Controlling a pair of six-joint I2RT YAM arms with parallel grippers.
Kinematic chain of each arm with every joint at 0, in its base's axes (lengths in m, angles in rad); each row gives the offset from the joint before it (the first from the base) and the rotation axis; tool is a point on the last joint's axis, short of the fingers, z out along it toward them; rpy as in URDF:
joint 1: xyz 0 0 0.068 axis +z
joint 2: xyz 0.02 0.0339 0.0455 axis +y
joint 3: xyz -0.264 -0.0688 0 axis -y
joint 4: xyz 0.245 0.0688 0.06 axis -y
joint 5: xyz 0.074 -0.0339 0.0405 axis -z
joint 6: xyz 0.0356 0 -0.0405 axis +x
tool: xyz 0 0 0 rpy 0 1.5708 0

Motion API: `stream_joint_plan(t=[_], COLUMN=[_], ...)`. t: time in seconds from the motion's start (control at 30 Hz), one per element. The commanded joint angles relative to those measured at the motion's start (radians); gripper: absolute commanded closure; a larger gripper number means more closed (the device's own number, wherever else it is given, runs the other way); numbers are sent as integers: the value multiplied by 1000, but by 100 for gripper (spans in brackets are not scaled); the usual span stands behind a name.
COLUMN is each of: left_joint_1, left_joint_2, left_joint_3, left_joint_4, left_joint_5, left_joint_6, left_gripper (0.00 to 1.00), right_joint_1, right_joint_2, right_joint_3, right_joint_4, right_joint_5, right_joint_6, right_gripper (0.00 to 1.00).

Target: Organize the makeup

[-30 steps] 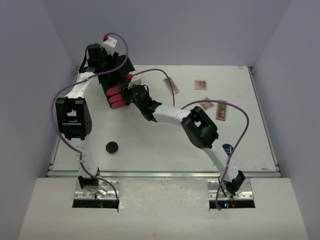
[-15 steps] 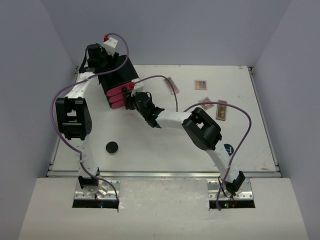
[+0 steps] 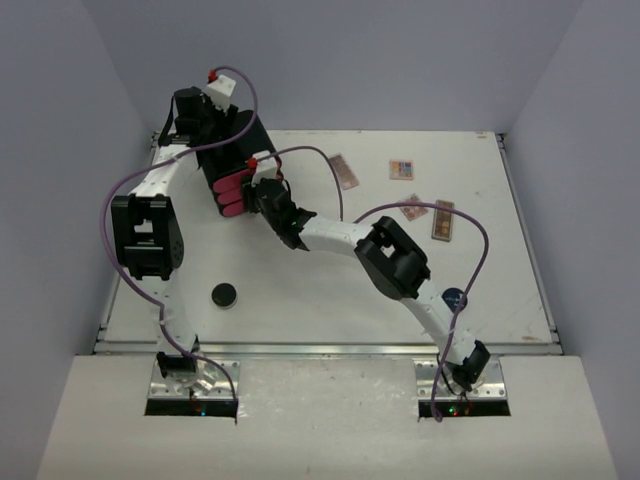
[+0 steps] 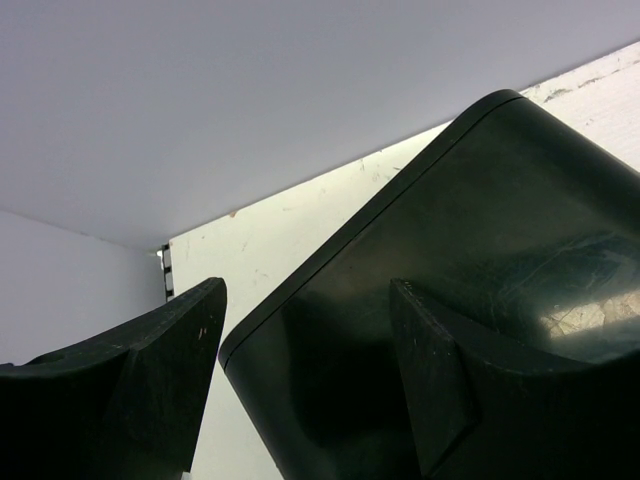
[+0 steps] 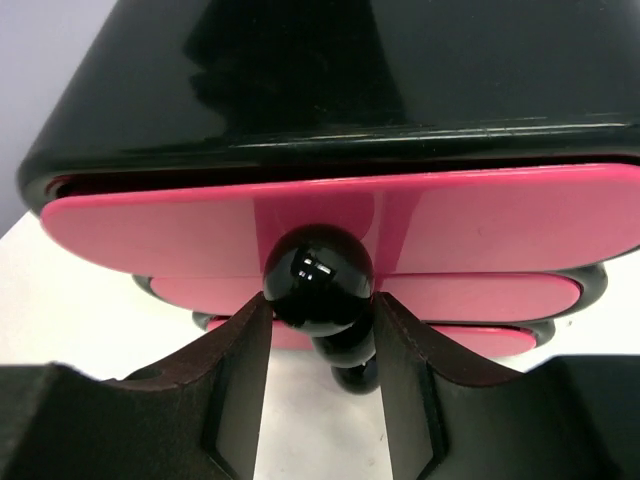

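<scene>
My right gripper (image 5: 320,312) is closing on the round black knob (image 5: 318,278) of the top pink drawer front (image 5: 480,225) on the black chest (image 5: 400,70), one finger to each side of it. My left gripper (image 4: 305,300) is spread wide at the chest's back edge, with one finger over its top and the other off its side.

The makeup lies apart from both. A round dark compact (image 3: 224,294) sits on the worktop (image 3: 300,290) nearer my bases. Four flat palettes (image 3: 343,171), (image 3: 401,169), (image 3: 412,208), (image 3: 442,220) lie well to the right of the chest.
</scene>
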Motion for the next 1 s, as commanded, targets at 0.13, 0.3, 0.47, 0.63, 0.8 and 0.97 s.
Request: stream_joint_plan(t=[0.13,0.3,0.47,0.63,0.8,0.97], left_joint_1=[-12,-12,-13,-12,-12,-12], left_joint_2=[35,40,37,34,37,42], left_joint_3=[-36,-34,-36,-33,-30,-28], left_joint_4=[-115,-116,-121,-122,-122,-126], left_joint_5=[24,25,26,20,9,1], left_joint_6=[5,3,8,11,12,14], left_gripper=[35,35,35,35,34,34], right_joint_1=[0,0,-1,-1,4,24], right_joint_2=[25,22,38,34,-57,-221], right_joint_3=[49,21,71,61,-93,-362], right_joint_4=[-34,-15,-16,-21,15,113], right_joint_5=[58,73,78,82,49,35], right_joint_6=[-2,7,-31,-28,6,16], right_gripper=[56,58,68,100,100,100])
